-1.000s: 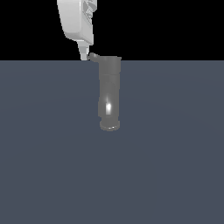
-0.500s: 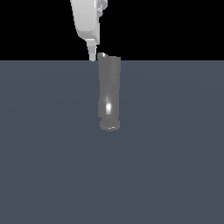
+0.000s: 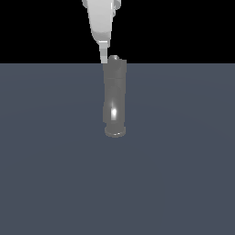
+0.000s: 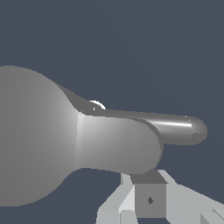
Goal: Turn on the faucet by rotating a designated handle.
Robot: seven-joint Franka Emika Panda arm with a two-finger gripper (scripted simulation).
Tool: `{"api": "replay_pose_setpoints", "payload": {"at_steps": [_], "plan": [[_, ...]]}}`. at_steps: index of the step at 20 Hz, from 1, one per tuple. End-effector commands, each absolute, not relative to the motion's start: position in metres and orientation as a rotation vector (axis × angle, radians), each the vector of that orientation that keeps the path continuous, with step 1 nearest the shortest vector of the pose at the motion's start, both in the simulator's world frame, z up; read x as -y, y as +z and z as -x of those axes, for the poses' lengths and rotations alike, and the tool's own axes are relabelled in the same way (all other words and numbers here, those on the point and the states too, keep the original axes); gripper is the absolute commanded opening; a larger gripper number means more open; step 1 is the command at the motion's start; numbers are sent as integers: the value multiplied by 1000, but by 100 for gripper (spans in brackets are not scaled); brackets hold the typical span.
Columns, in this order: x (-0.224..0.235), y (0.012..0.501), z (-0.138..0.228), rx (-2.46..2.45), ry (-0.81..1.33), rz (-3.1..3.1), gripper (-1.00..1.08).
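In the exterior view, the faucet stands as a grey glossy cylinder on the flat slate-blue floor, close to the floor's far edge where it meets the black background. Its lower end flares into a round rim resting on the floor, with a bright white glint just above that rim. Its upper end reaches slightly past the floor's far edge line into the black. The white gripper comes down from the top of this view, tapering to a narrow fingertip that ends just beside the faucet's upper end, on the exterior view's left of it. Whether the tip touches the faucet cannot be told here, and only one finger is visible, so how far the jaws are apart cannot be told from this view either. The handle shows as a small nub at the faucet's top, just right of the fingertip.

In the wrist view, the faucet fills much of the frame as a large rounded grey body. From it a narrower rounded part, the handle, extends sideways, and beyond that a thin grey spout with a bright streak and rounded tip. Parts of the gripper show as pale grey blocks just beside the narrower part. Nothing is visibly clamped between them, and their opening cannot be judged.
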State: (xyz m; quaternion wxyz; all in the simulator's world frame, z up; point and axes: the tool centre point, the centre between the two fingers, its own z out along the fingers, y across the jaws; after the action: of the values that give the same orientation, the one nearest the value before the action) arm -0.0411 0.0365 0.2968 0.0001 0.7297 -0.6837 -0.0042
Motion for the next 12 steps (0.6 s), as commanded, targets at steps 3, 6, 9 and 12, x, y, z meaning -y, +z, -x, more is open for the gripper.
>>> {"api": "replay_pose_setpoints", "payload": {"at_steps": [3, 6, 9, 12], "plan": [[10, 297, 29, 2212, -2, -2233, -100], [25, 297, 24, 2223, -1, -2222, -100], [39, 297, 19, 2232, -1, -2211, -100], [53, 297, 14, 2242, 0, -2201, -100]]}}
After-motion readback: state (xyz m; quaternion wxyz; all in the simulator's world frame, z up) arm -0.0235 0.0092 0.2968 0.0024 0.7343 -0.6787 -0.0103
